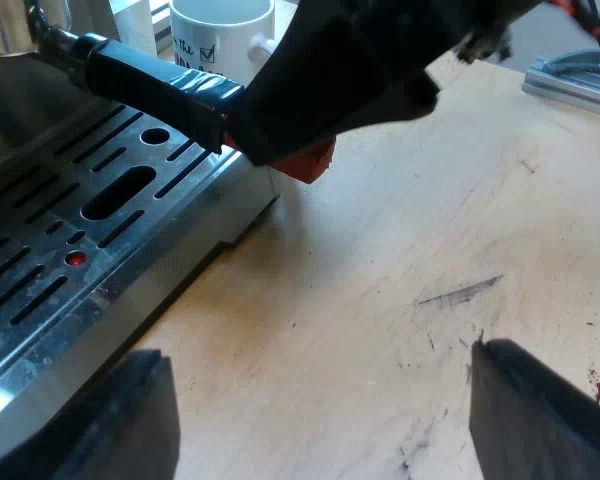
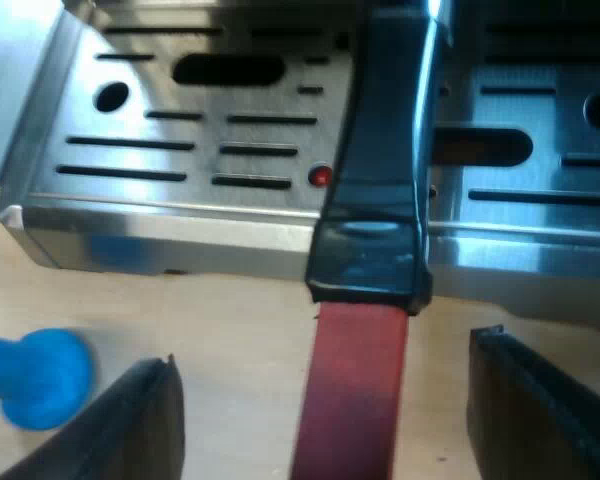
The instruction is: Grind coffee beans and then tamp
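Closest, my right gripper (image 2: pixel 322 350) is released, fingers either side of the handle's red end (image 2: pixel 350 400), apparently not touching. The handle runs straight away toward the machine (image 2: pixel 180 170); its metal head is cut off. A blue tamper (image 2: pixel 40 378) lies beside. My left gripper (image 1: pixel 318 350), also released, hangs over the table (image 1: pixel 400 250), farther off.

1. The white mug (image 1: pixel 223 38) carries dark print on its side: a small checkbox with a tick in it.
2. Beside that box stand a few dark letters, too small to read.
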You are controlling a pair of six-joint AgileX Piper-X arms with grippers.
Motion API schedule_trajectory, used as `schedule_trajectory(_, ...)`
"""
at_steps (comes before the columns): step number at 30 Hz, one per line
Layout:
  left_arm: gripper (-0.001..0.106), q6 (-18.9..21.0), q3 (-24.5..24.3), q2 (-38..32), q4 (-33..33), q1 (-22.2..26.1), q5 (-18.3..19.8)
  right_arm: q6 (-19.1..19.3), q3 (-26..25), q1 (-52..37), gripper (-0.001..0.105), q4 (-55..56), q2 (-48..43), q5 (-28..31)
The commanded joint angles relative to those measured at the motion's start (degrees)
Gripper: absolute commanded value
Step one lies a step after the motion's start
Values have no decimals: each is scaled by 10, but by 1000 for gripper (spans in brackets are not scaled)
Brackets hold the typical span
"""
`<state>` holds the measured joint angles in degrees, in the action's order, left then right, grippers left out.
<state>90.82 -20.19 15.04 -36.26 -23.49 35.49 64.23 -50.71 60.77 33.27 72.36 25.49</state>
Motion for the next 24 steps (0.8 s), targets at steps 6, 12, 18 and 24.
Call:
schedule_trajectory(6,64,-3,-1,-1,5,-2,8,0,-6,-9,62,4,5,-1)
schedule_trajectory(12,64,-3,-1,-1,5,-2,8,0,-6,-12,62,-12,40,-1)
schedule_trajectory(18,64,-3,-1,-1,5,-2,8,0,-6,-12,62,-28,67,5)
schedule_trajectory(24,64,-3,-1,-1,5,-2,8,0,-6,-16,62,-44,76,17)
